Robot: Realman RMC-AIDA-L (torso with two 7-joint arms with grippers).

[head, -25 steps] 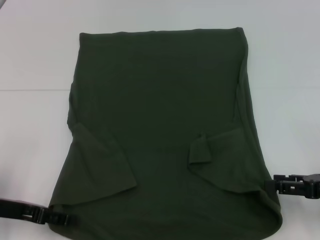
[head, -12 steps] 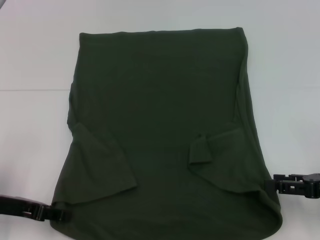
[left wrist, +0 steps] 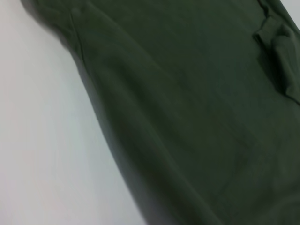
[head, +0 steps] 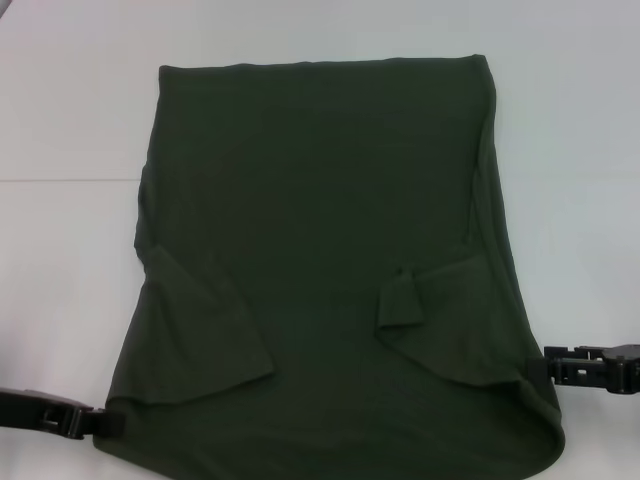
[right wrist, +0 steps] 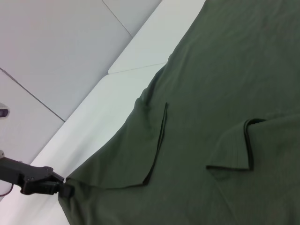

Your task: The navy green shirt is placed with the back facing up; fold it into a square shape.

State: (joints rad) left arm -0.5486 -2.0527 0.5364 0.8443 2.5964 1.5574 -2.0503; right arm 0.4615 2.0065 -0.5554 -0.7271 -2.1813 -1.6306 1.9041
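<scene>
Since a second ago the left gripper (head: 108, 424) has moved slightly outward at the shirt's near left corner; the right gripper (head: 540, 368) has barely shifted. Spread flat on the white table (head: 70, 250), the navy green shirt (head: 320, 200) lies plain side up, both sleeves folded inward over the body, the right one (head: 405, 300) curled at its tip. Its nearest hem runs off the bottom of the head view. Each gripper touches the cloth at a near corner, left and right, but their fingertips merge with the dark fabric, so whether the jaws are closed on cloth cannot be told. From the right wrist the left gripper (right wrist: 63, 189) shows at the corner, tips again hidden. Only shirt (left wrist: 197, 117) and table (left wrist: 42, 154) fill the left wrist view.
</scene>
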